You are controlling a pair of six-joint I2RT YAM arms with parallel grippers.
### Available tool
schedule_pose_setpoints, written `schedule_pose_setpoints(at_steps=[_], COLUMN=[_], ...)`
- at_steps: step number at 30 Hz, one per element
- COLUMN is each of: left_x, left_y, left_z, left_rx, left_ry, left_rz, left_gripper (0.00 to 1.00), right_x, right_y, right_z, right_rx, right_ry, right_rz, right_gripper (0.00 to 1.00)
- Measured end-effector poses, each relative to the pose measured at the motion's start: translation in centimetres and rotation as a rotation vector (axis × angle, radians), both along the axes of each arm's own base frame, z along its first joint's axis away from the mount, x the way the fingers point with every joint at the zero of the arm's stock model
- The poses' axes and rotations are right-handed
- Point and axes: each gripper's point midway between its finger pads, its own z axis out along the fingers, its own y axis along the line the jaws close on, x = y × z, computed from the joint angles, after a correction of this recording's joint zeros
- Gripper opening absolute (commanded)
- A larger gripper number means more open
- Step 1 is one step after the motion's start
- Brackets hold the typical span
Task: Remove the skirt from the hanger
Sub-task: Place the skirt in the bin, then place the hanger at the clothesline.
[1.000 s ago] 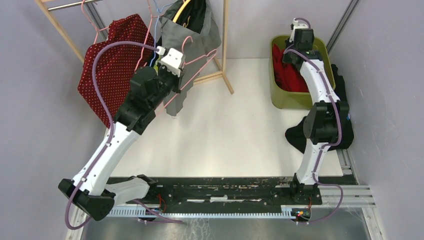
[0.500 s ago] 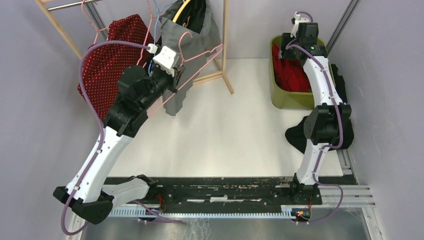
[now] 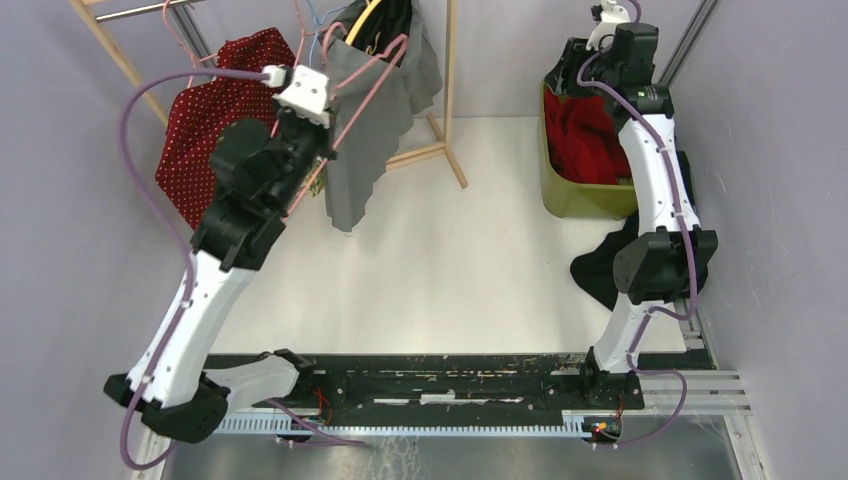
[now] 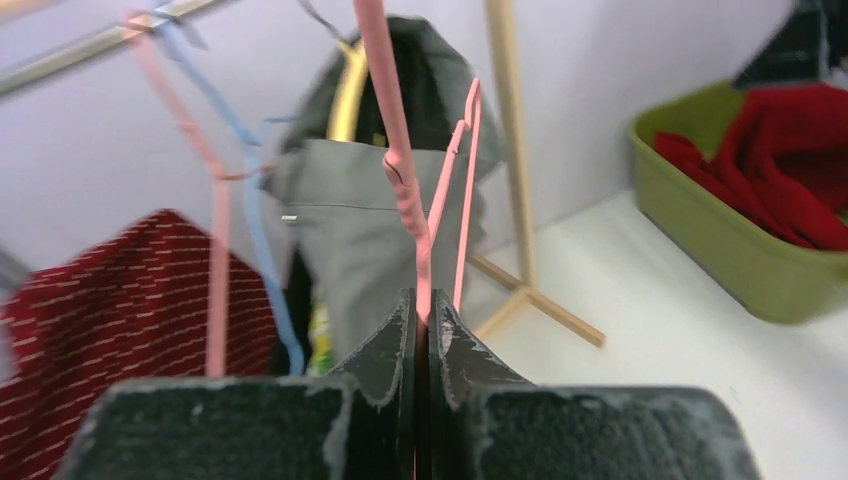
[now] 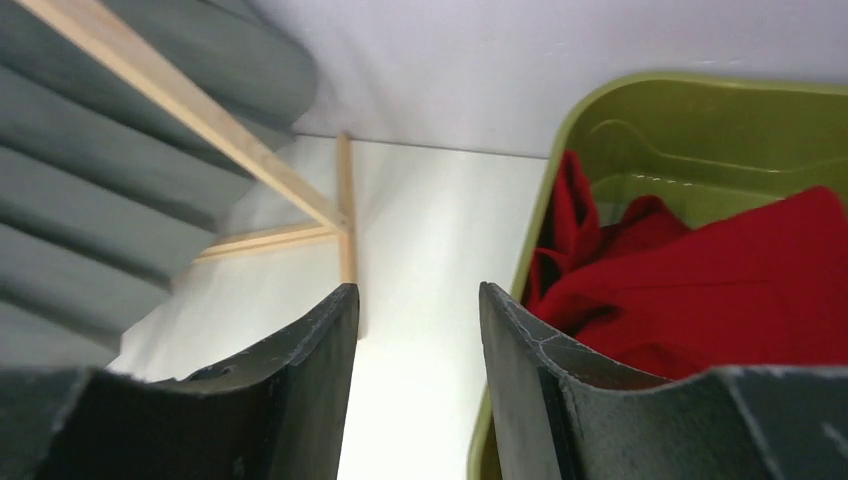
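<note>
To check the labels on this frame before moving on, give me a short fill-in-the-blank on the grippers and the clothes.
1. The left gripper is shut on a ____ hanger.
2. The right gripper is ____ and holds nothing.
3. The garment lying in the green bin is ____.
4. The pleated skirt hanging beside the left arm is ____.

Missing words: pink; open; red; grey.
</note>
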Motion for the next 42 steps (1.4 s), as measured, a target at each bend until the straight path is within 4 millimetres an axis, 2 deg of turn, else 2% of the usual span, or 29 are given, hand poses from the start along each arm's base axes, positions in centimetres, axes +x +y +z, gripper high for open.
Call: schedule_pose_setpoints(at_steps=[3,10,12,15,18,26,32,35,40,42], left_x=[-2.3,-9.9,-11.6,-12.1,-11.1,-6.1,-3.4,-1.9,0.9,1.8], left_y=[3.1,10.8,12.7,14.1,14.2,12.4,11.8,12.6,16.1,16.4], left_z=[2.7,8.6,9.5,9.4,8.3,4.3,2.4,2.2,2.8,3.0], left_rx=[-0.032,-0.180,-0.203,-0.206,-0.160,0.004,0.085,0.110,0.121,0.125], left_ry=[-0.089,-0.285,-0.316,-0.315,-0.275,-0.140,-0.077,-0.060,-0.045,-0.046], left_rz=[0.089,0.264,0.317,0.376,0.415,0.471,0.507,0.537,0.600,0.591], left_gripper=[0.03,0.03,0.03,0.03,0.03,0.03,0.03,0.03,0.03,0.03], right_x=[-0.2,-0.7,-0.8,-0.9,-0.9,-1.0,-1.0,-1.0,-0.8,-0.8], right_y=[1.5,3.4,3.7,4.0,4.3,4.6,4.7,4.7,4.8,4.9], right_z=[-0.5,-2.8,-3.2,-3.3,-3.2,-3.1,-3.1,-3.1,-3.1,-3.2], right_rx=[0.034,0.066,0.070,0.072,0.076,0.082,0.085,0.089,0.093,0.095], right_ry=[0.009,0.066,0.076,0.078,0.075,0.074,0.075,0.075,0.074,0.075], right_rz=[0.055,0.113,0.121,0.128,0.134,0.148,0.150,0.152,0.157,0.158], right_gripper=[0.52,0.51,0.51,0.51,0.50,0.50,0.49,0.49,0.49,0.48])
